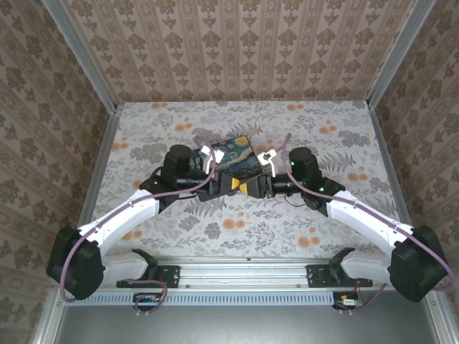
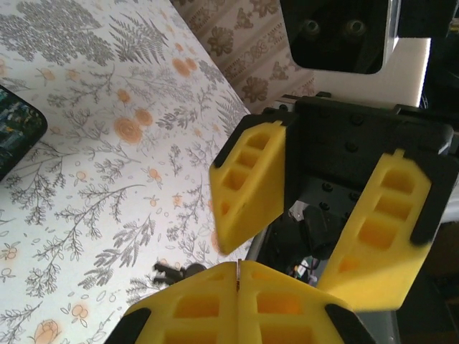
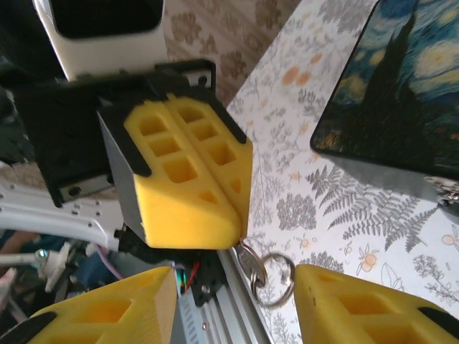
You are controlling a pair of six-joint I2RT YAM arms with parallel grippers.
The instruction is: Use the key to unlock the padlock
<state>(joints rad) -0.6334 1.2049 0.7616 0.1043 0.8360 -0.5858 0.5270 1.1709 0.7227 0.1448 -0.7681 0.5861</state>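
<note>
Top: left gripper (image 1: 237,188) meets right gripper (image 1: 251,188) beside the pad (image 1: 240,159). Left wrist: left clamped, right gaping. Right wrist: key (image 3: 249,260) probably pinched by left (ring (image 3: 278,281) dangling); right should close on its head, squarely.

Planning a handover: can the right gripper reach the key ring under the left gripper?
Probably yes: the right gripper is open, lined up with the key ring hanging below the shut left gripper, nothing between.
</note>
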